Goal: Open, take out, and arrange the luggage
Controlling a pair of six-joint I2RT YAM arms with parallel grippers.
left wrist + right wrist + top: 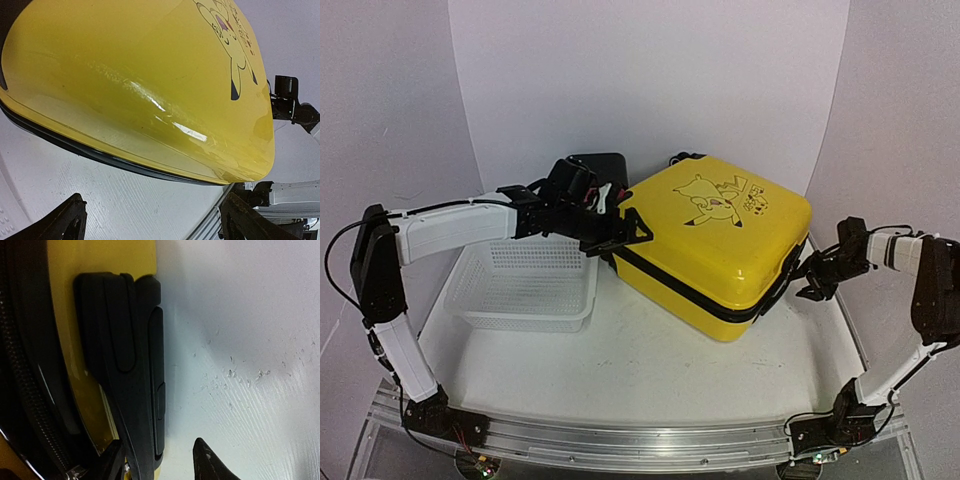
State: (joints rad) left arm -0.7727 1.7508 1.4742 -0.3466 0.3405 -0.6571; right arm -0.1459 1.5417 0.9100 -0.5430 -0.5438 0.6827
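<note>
The yellow hard-shell luggage (715,245) lies flat and closed at centre right, with the cartoon drawing (720,198) facing up and the black zipper band (670,282) along its side. My left gripper (620,236) is open at its left corner. In the left wrist view the yellow lid (150,85) sits just ahead of the spread fingertips (70,220), which hold nothing. My right gripper (812,282) is half open and closing at the right corner. In the right wrist view its jaws straddle the end of a black plastic fitting (132,375) on the case, with a gap on one side.
A white mesh basket (525,285) stands left of the luggage, under the left arm. A small black box (603,168) sits behind, by the back wall. White walls close in the back and sides. A metal rail (620,440) runs along the near edge.
</note>
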